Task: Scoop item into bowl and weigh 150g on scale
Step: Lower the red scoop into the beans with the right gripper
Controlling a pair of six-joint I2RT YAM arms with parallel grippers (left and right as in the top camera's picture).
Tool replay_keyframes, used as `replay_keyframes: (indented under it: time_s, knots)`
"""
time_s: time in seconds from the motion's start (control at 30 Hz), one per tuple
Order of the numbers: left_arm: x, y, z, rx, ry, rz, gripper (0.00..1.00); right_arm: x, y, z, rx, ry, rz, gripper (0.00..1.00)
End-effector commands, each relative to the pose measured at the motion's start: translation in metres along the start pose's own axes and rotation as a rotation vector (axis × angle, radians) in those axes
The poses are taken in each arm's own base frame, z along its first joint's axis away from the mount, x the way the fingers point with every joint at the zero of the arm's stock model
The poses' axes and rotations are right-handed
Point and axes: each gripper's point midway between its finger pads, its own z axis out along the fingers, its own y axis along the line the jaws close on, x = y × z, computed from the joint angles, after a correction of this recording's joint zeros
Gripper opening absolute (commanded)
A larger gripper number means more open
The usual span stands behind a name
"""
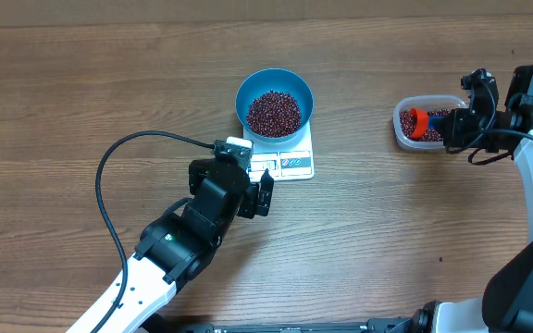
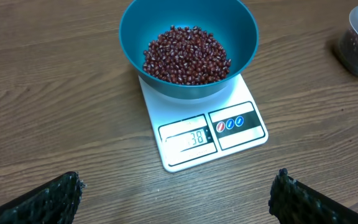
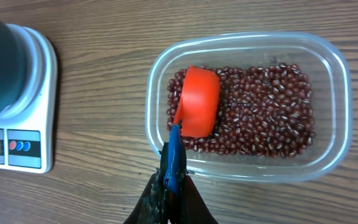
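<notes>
as bowl (image 2: 236,34) rests on scale (image 2: 244,135), splayed left pincer (image 2: 178,183) hovers near.

The blue bowl (image 1: 274,102) covers most of the scale (image 1: 290,162), leaving only its display edge bare. Just off that edge, the left gripper (image 2: 178,180) blocks approach. The table (image 1: 359,213) lies bare between the scale and the clear tub (image 1: 428,123), where the right gripper (image 3: 171,182) and orange scoop (image 3: 197,102) crowd the opening.

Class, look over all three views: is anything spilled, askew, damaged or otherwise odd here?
Nothing stands out. The beans lie inside the blue bowl and the clear tub, none spilled outside; the bowl stands upright on the scale.
</notes>
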Motion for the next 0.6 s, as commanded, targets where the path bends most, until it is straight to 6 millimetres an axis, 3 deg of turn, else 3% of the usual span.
replay_keyframes:
  time_s: [0.0,0.37,0.57]
  knots:
    - [-0.011,0.001,-0.003,-0.007,-0.026,-0.027,0.99,-0.001,0.007,0.002,-0.054,-0.007,-0.006,0.04]
    - [-0.011,0.001,-0.003,-0.007,-0.026,-0.027,1.0,0.0,0.007,0.002,-0.053,-0.006,-0.005,0.04]
    - [-0.011,0.001,-0.003,-0.007,-0.026,-0.027,1.0,0.0,-0.004,-0.002,-0.039,-0.015,0.023,0.04]
